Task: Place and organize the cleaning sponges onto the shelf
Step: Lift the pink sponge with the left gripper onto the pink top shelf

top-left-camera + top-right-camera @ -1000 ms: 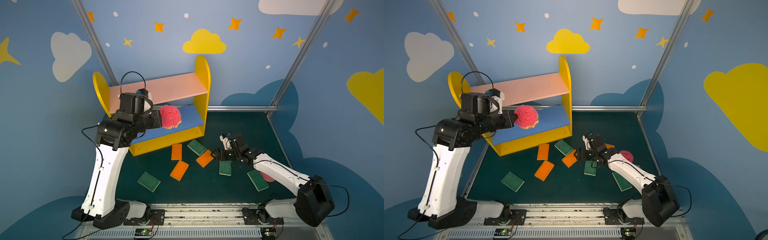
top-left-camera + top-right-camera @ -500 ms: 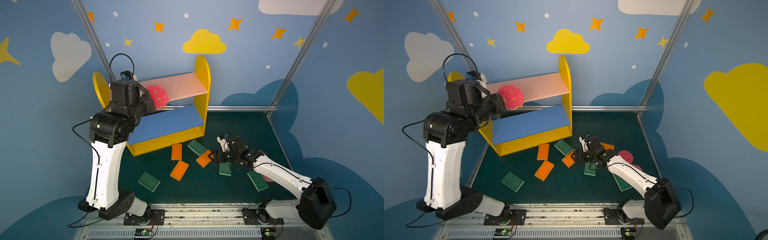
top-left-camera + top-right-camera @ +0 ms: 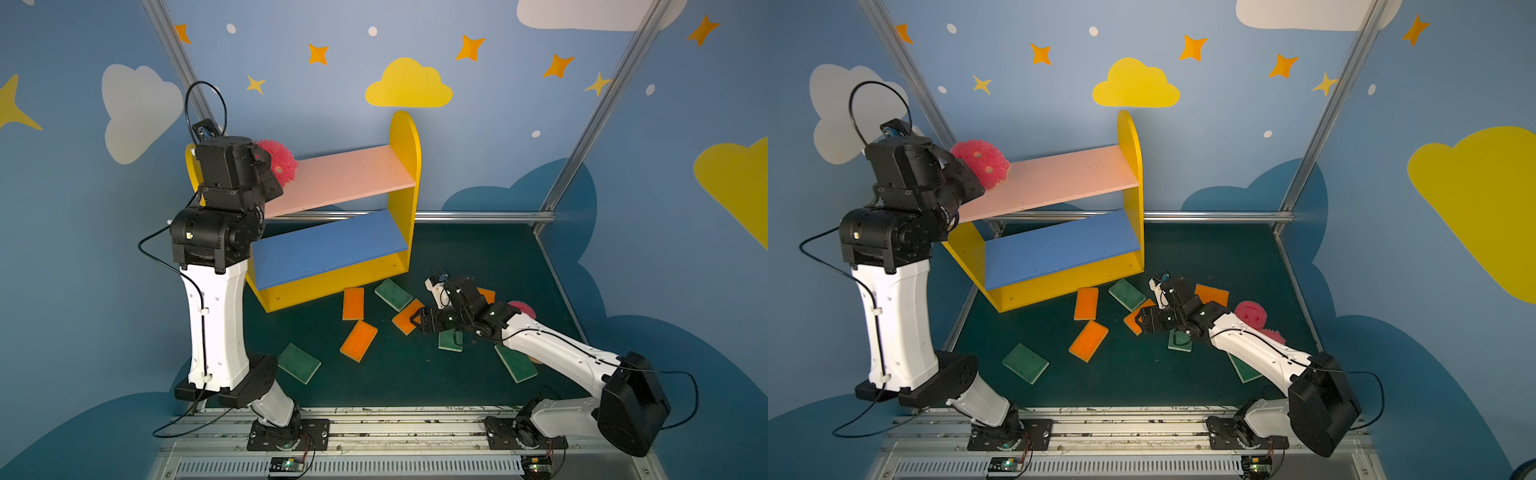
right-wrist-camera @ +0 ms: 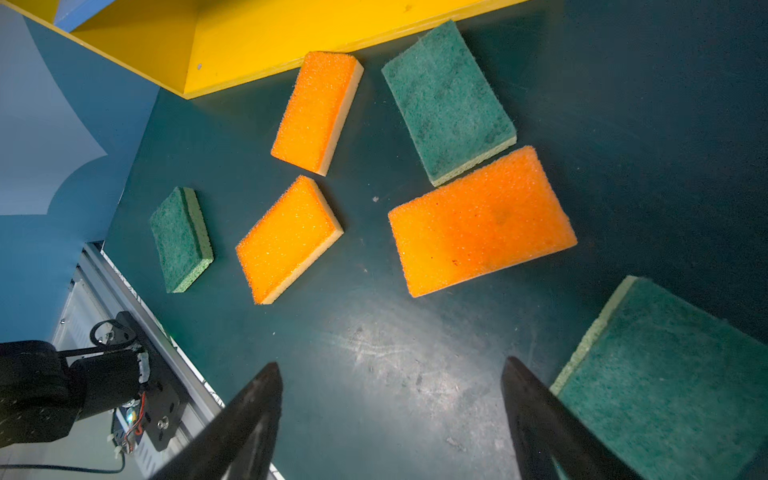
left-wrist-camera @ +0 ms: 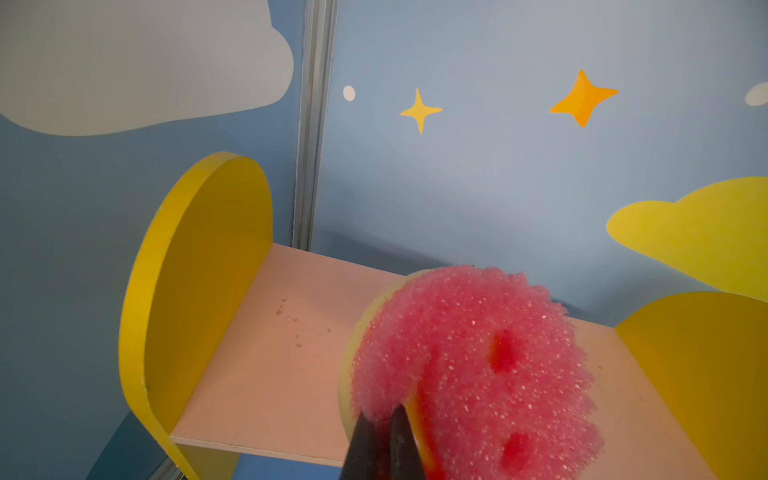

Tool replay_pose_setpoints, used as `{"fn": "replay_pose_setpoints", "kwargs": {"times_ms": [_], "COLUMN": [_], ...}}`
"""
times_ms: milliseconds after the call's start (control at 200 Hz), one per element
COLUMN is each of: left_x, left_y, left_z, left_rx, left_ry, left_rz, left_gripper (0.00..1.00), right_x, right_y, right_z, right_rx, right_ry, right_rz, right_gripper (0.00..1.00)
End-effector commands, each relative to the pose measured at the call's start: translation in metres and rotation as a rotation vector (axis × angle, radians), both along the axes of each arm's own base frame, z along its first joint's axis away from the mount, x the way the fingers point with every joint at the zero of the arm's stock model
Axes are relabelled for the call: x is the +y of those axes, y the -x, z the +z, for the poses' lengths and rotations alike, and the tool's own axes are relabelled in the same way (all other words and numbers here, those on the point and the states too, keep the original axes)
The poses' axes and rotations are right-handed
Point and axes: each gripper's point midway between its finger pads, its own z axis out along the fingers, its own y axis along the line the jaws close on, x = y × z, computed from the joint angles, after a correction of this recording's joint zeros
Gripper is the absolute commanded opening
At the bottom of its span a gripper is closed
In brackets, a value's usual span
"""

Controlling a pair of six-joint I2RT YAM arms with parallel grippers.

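Pink foam is pinched in the left claw [image 5: 384, 419], whose jaws stand narrow on the rim of the pink round sponge [image 5: 469, 361]. That sponge sits just ahead of the claw, over one end of the pink board [image 3: 349, 178] of the shelf [image 3: 405, 166], near the rounded side panel [image 5: 199, 291]. Whether it touches the board cannot be told. It stands on edge and tilted, smiley face turned back toward the claw and yellow underside turned away toward the wall. Being round, it has no long axis; its mouth slit runs outward from the fingertips. It is the only sponge at the shelf.

Every other sponge lies flat on the bench [image 3: 395, 382]. The right claw [image 4: 390, 363] hangs low there, jaws wide, gripping nothing. Straight ahead of it the near orange sponge [image 4: 482, 222] lies with its long axis across the claw's gap. Past that, touching or nearly so, the far green sponge [image 4: 449, 99] points its long axis away from the claw toward the yellow base [image 4: 291, 41]. Just beside one finger lies the side green sponge [image 4: 673, 382]. Farther ahead, toward the other finger's side, are the slanted orange sponge [image 4: 289, 239], the orange sponge by the base [image 4: 318, 112] and the lone green sponge [image 4: 180, 239]. Behind the claw, along its arm, lie the second pink sponge [image 3: 1250, 311], the fourth orange sponge [image 3: 1212, 294] and the rear green sponge [image 3: 516, 363].
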Motion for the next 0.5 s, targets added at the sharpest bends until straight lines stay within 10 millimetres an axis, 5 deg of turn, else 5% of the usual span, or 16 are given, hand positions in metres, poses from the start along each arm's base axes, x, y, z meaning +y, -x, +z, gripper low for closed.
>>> {"fn": "replay_pose_setpoints", "kwargs": {"times_ms": [0,496], "left_x": [0.013,0.049], "left_y": [-0.005,-0.010], "left_z": [-0.004,-0.054], "left_rx": [-0.004,0.111], "left_ry": [0.035,0.114], "left_rz": [0.062,0.193], "left_gripper": [0.03,0.03], "right_x": [0.008,0.011], "right_y": [0.002,0.008], "right_z": [-0.001,0.008], "right_rx": [0.005,-0.005], "right_ry": [-0.003,-0.029], "right_rz": [0.012,0.026], "right_gripper": [0.82,0.82]}}
